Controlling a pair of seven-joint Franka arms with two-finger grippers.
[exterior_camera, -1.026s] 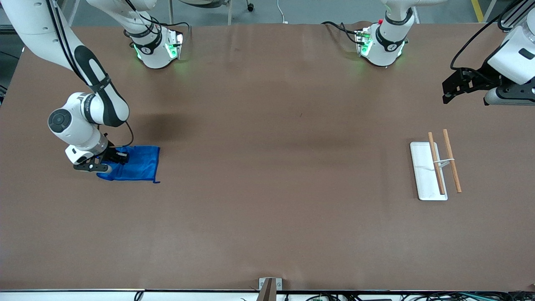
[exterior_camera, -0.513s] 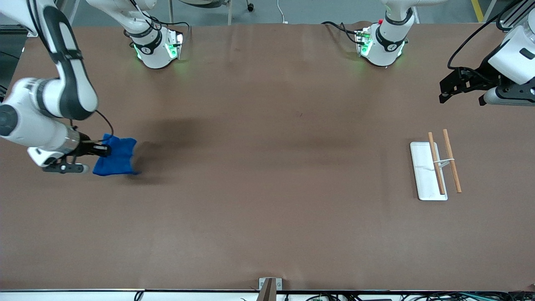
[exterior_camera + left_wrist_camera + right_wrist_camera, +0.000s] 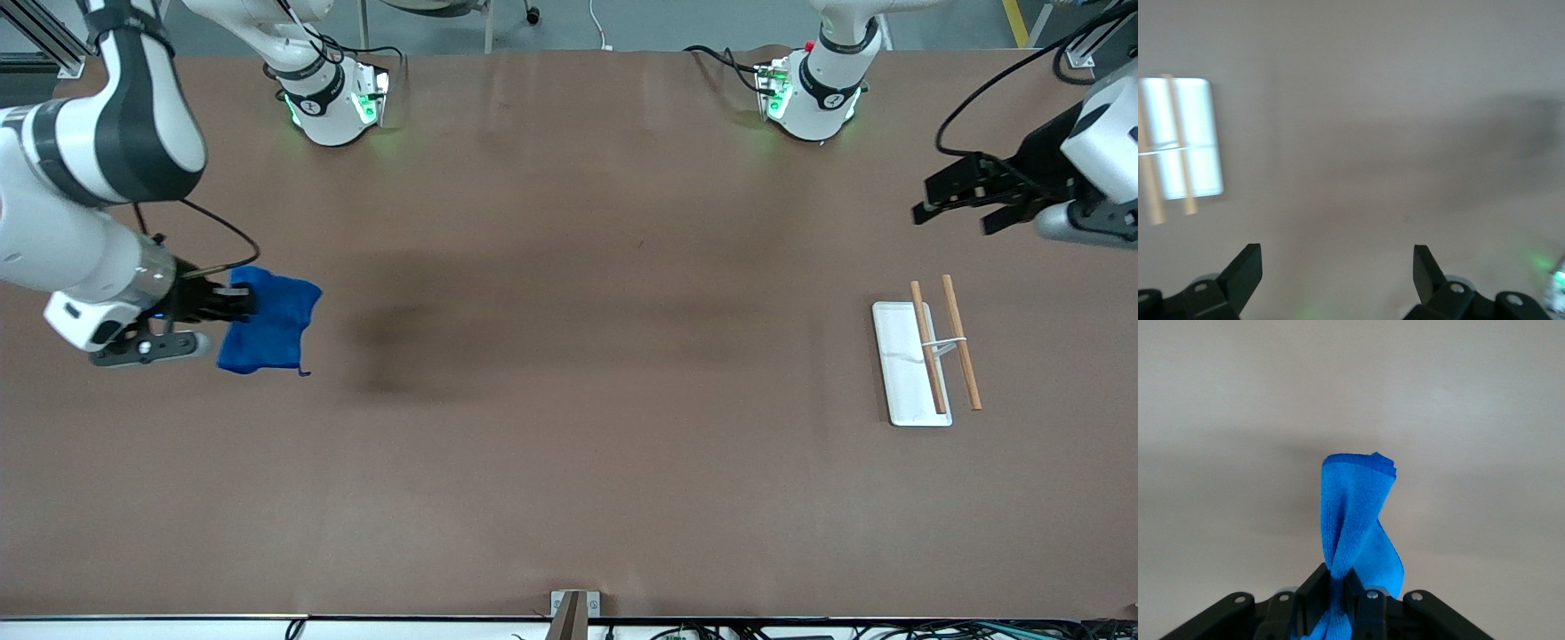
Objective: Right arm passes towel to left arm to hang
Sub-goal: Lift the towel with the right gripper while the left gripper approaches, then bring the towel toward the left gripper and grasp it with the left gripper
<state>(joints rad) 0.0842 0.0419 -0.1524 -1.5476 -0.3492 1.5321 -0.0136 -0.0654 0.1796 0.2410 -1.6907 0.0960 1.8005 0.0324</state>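
Note:
My right gripper (image 3: pixel 242 302) is shut on the bright blue towel (image 3: pixel 267 322) and holds it up in the air over the right arm's end of the table. The towel hangs bunched from the jaws, a short thread at its lower corner. In the right wrist view the towel (image 3: pixel 1358 520) is pinched between the shut fingers (image 3: pixel 1315 590) and twists away from them. My left gripper (image 3: pixel 929 197) is open and empty, up in the air over the left arm's end of the table. In the left wrist view its fingertips (image 3: pixel 1248 260) stand wide apart over bare table.
A white flat tray (image 3: pixel 898 373) with two wooden rods (image 3: pixel 962 342) lies on the brown table at the left arm's end; it also shows in the left wrist view (image 3: pixel 1201 133). Both green-lit arm bases stand along the table's edge farthest from the front camera.
My right gripper has lifted the towel off the table; the towel now hangs bunched and has shifted a little toward the table's middle. My left gripper has moved slightly toward the middle.

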